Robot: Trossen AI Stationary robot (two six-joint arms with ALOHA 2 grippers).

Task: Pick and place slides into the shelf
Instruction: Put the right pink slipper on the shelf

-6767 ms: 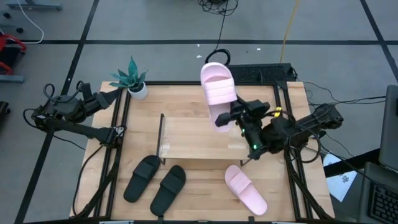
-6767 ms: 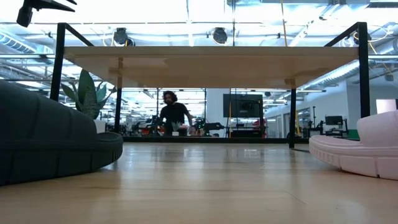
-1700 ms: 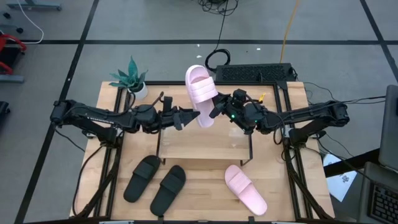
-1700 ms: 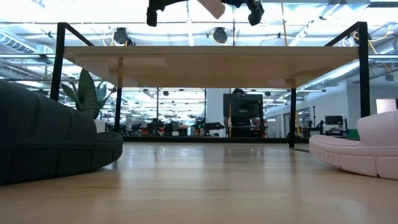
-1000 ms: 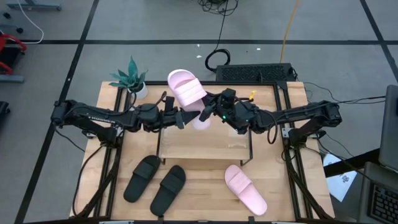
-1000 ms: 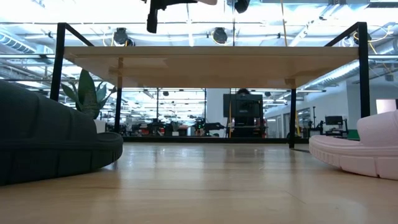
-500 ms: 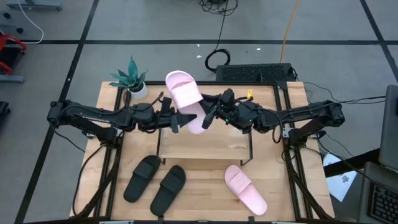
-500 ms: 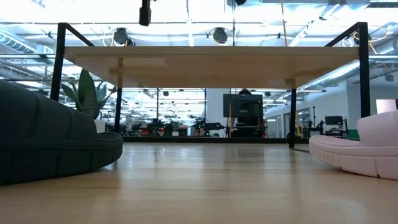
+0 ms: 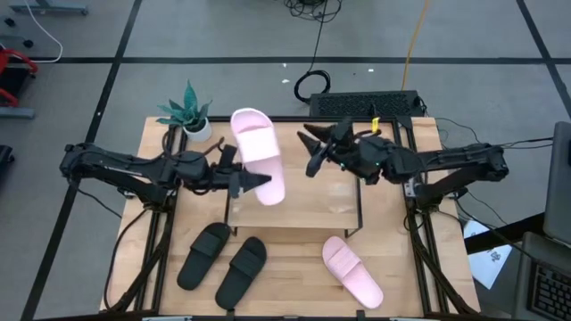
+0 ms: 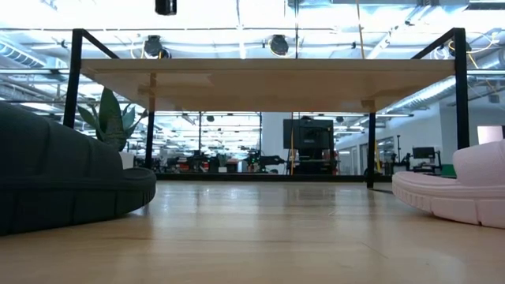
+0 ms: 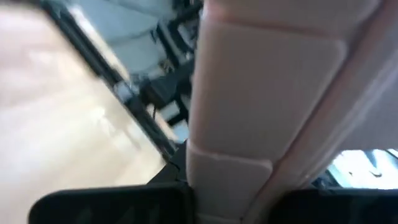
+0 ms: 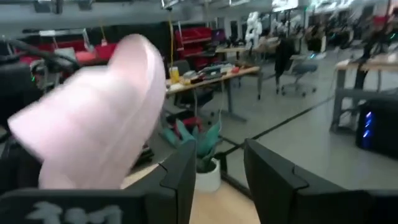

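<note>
The left gripper [image 9: 257, 181] is clamped on one pale pink slide [image 9: 258, 153], holding it in the air above the back left part of the shelf [image 9: 294, 209]. In the left wrist view that slide [image 11: 273, 99] fills most of the picture, pinched between the arm's dark fingers [image 11: 112, 207] at its lower end. The right gripper [image 9: 312, 153] hangs over the back right part of the shelf, just beside the lifted slide but apart from it, its jaws spread with nothing between them — the right wrist view shows its fingers [image 12: 186, 180] separated, the pink slide [image 12: 99, 130] beyond them.

The second pink slide [image 9: 351, 270] lies on the table [image 9: 410, 276] in front of the shelf's right end (its edge shows at the right of the low view [image 10: 458, 193]). The two black slides [image 9: 223, 261] lie side by side in front of the shelf's left end — one looms at the left of the low view [image 10: 63, 177]. A small potted plant [image 9: 190, 111] stands at the table's back left corner. Under the shelf board [image 10: 260, 79] the tabletop is bare wood.
</note>
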